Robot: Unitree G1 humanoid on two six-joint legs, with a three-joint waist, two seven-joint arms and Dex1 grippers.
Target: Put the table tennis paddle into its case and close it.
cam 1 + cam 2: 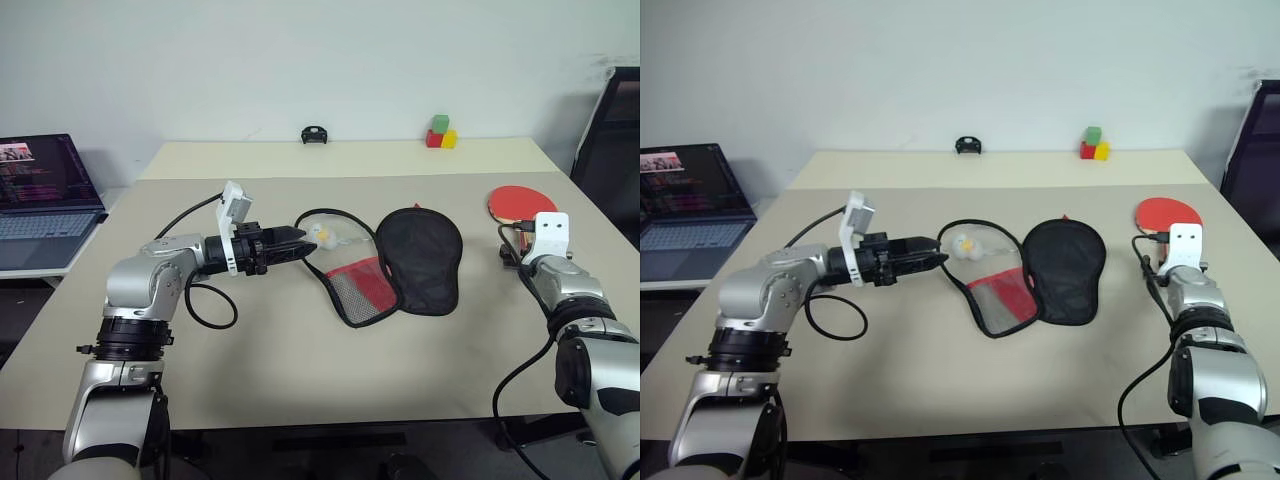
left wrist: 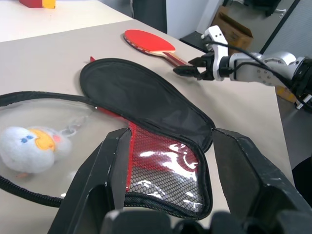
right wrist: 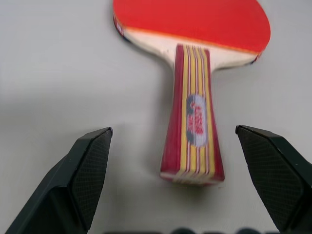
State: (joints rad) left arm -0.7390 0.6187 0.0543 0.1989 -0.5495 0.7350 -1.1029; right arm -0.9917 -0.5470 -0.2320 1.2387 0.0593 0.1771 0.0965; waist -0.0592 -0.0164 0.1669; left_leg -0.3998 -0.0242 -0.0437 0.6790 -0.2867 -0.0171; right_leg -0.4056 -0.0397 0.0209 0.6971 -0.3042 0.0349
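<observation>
- Red rubber is facing up on the table tennis paddle (image 1: 516,203), which is lying flat near the right edge of the beige worktop (image 1: 300,380) in the left eye view; your right end effector (image 1: 517,243) is sitting just behind its handle. The case (image 1: 405,262) is lying unzipped mid-worktop, well apart from the paddle, black half folded out, red mesh half beside it.
- Looking through the right eye view, your left end effector (image 1: 940,252) is hovering level beside the case's open rim, gripping nothing. You are risking a snag on the loose black zipper rim if that arm drifts.
- Turning to the left wrist view, the left fingers (image 2: 105,170) are standing partly apart and empty over the mesh pocket. A small white-yellow plush ball (image 2: 29,145) is resting under clear film inside the looped rim; otherwise the case is holding no paddle. That ball may be crowding the blade when you are sliding it in.
- Checking the right wrist view, the right fingers (image 3: 83,170) are spread wide either side of the striped handle, touching nothing. The handle is lying flat, so you are likely to scrape the worktop or push the paddle away while closing.
</observation>
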